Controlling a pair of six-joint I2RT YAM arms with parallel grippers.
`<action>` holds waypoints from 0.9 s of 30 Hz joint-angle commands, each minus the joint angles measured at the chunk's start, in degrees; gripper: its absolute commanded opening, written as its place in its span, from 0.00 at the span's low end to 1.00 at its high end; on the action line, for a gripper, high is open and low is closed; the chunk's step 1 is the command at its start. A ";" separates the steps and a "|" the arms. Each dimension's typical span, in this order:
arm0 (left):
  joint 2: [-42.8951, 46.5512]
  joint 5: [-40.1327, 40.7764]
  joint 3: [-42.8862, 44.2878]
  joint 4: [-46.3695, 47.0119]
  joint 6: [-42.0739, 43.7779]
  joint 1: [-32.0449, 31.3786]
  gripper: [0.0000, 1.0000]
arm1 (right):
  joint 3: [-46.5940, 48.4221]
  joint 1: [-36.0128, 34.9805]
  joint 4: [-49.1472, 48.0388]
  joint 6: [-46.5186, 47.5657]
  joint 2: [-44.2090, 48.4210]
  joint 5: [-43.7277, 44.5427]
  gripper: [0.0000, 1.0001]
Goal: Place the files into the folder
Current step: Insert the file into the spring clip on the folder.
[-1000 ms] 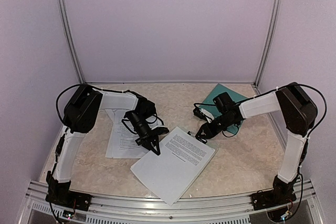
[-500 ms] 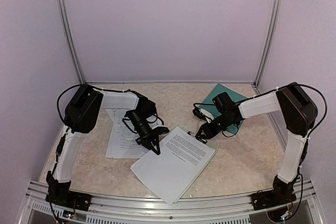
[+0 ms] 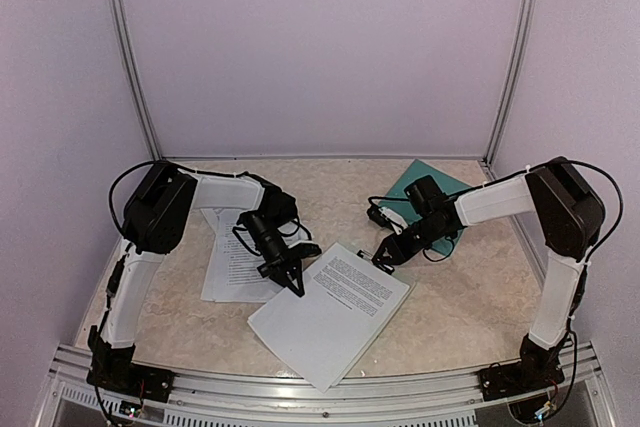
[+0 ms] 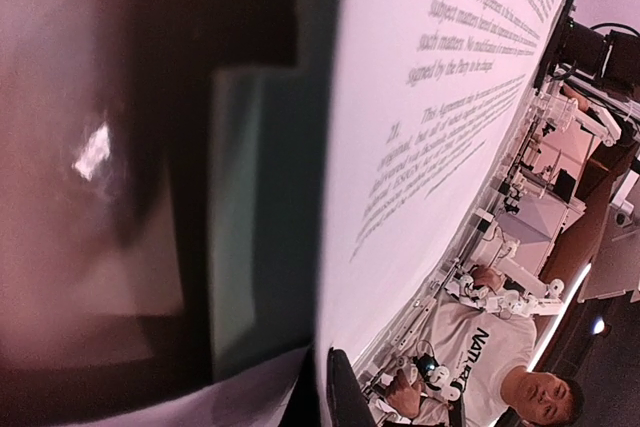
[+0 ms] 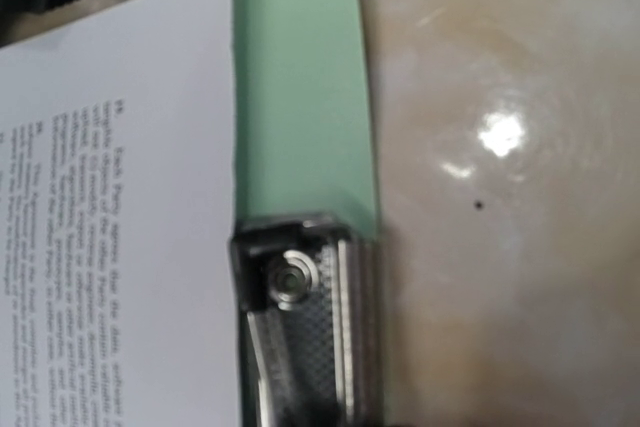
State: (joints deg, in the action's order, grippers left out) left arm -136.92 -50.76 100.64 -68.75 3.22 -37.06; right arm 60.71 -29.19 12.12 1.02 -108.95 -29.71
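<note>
A stack of files (image 3: 335, 317), white sheets with black text, lies on a pale mint clipboard (image 5: 300, 97) at the table's middle. My left gripper (image 3: 296, 287) is at the stack's left edge, shut on the top sheet (image 4: 430, 97), which curves up close to the camera beside one dark fingertip (image 4: 345, 397). My right gripper (image 3: 383, 259) is at the clipboard's top edge, shut on its silver clip (image 5: 305, 337); its own fingers are hidden. More files (image 3: 232, 265) lie under the left arm. The dark teal folder (image 3: 420, 182) lies closed at the back right, partly under the right arm.
An aluminium rail (image 3: 320, 379) runs along the near edge between the arm bases. Lilac walls close in the back and both sides. The marble-patterned tabletop (image 3: 450, 297) shows between the clipboard and the right arm's base.
The stack on the clipboard has not moved. Both arms have barely moved.
</note>
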 commanded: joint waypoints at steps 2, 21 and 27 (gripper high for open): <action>-1.14 0.43 -0.84 0.33 -0.12 0.06 0.00 | -1.04 -0.10 2.78 -0.66 -1.66 1.37 0.00; 0.49 -0.27 3.53 -2.83 -1.18 0.30 0.00 | -0.97 -0.17 2.93 -0.31 -1.56 3.08 0.00; 0.42 0.04 3.69 -3.80 -1.61 0.57 0.00 | -0.67 -0.18 3.06 -0.31 -1.60 3.41 0.00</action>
State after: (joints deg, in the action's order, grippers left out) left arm -136.90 -50.76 103.02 -71.53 2.13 -37.04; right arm 60.71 -29.19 12.12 0.82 -108.95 -29.56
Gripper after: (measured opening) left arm 0.003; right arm 0.164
